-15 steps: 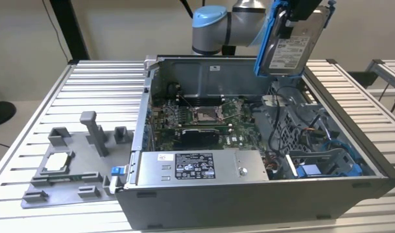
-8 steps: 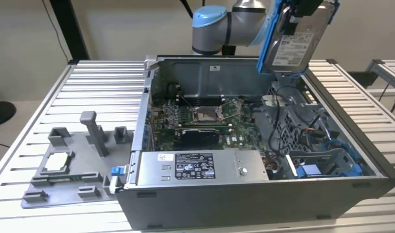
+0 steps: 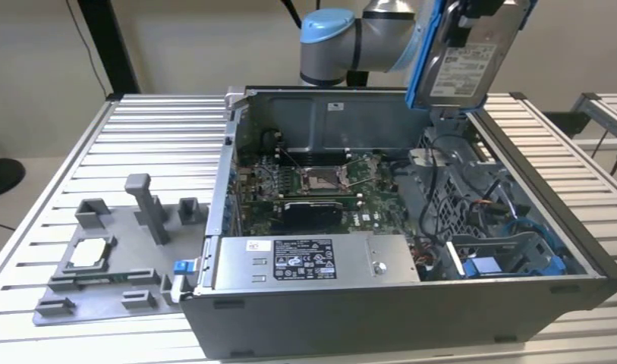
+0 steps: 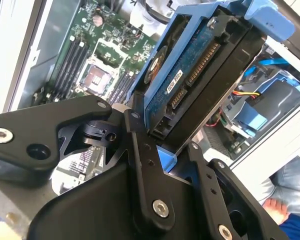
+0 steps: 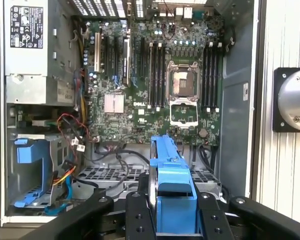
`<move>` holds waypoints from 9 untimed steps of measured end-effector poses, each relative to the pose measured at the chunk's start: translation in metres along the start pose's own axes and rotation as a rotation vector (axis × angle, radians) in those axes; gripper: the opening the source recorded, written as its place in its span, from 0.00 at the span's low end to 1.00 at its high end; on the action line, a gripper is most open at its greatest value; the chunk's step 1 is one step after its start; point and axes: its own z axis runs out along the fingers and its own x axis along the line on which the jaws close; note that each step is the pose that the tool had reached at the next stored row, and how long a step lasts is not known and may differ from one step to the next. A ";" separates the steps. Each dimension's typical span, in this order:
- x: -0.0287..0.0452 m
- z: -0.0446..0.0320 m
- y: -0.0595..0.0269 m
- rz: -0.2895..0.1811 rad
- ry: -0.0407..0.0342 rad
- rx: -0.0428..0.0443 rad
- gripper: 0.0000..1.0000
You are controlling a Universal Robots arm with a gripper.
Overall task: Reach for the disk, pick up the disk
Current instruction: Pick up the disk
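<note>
Slatted metal surface (image 3: 156, 121) carries an open grey computer case (image 3: 410, 303); above it, the jaws clamp the silver rectangular hard disk in its blue plastic carrier (image 3: 460, 61). Edge-held between them, it could slip and fall onto the green motherboard (image 5: 155, 95).

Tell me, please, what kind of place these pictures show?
Probably a robotics lab bench for computer disassembly: an open grey metal computer case lies on a slatted metal table, beside a grey plastic parts fixture, while the black gripper holds the blue-framed silver disk above it.
</note>
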 end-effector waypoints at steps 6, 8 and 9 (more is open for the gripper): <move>0.0031 -0.0019 -0.0008 -0.002 0.0001 -0.0001 0.00; 0.0050 -0.0026 -0.0010 -0.002 0.0001 -0.0001 0.00; 0.0060 -0.0029 -0.0011 -0.002 0.0000 0.0000 0.00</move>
